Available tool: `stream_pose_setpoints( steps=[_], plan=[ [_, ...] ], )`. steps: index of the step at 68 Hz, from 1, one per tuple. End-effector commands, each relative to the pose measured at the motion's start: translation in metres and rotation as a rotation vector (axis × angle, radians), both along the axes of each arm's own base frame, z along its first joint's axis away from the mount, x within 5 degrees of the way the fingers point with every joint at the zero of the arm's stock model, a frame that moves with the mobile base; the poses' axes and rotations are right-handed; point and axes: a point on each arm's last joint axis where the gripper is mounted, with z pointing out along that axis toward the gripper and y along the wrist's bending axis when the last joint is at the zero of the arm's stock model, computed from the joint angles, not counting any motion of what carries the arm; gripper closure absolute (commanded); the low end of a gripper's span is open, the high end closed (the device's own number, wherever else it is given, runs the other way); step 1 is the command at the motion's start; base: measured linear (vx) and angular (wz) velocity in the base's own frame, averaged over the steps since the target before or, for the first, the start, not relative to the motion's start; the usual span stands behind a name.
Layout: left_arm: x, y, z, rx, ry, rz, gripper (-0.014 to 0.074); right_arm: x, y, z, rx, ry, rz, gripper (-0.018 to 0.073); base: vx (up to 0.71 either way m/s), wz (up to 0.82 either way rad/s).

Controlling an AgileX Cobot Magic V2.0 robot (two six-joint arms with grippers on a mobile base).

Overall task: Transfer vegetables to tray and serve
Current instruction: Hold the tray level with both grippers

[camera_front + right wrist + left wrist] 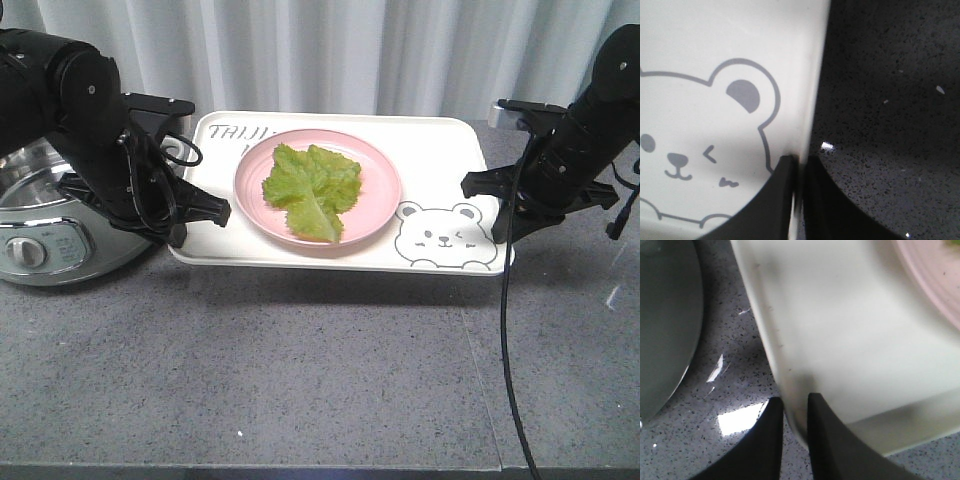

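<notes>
The vegetables are one ruffled green lettuce leaf (312,188) lying on a round pink plate (385,180). The plate sits on the cream tray (440,140) with the grey bear drawing. My left gripper (205,212) is shut on the tray's left rim; the left wrist view shows its black fingers (795,402) pinching the rim of the tray (850,340). My right gripper (492,195) is shut on the right rim beside the bear, its fingers (800,162) clamped over the edge of the tray (715,40). A broad shadow lies on the table under the tray.
A silver electric cooker (40,230) stands at the far left, close behind my left arm, and shows as a grey curve (665,315) in the left wrist view. White curtains hang behind. A black cable (508,350) drops from the right arm across the grey speckled table.
</notes>
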Motion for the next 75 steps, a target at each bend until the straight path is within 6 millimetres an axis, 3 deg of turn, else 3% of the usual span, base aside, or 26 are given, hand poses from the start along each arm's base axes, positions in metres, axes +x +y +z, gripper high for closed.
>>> stream_pose_setpoints(
  steps=[1,75],
  plan=[
    [-0.0073,-0.0114,0.0336,-0.14,-0.124,-0.033,0.0604,-0.0138,0.0136,0.0328,0.099,-0.048,0.041,0.0564,0.0,0.0],
    [-0.0073,-0.0114,0.0336,-0.14,-0.124,-0.033,0.0604,-0.0138,0.0136,0.0328,0.099,-0.048,0.041,0.0564,0.0,0.0]
  ],
)
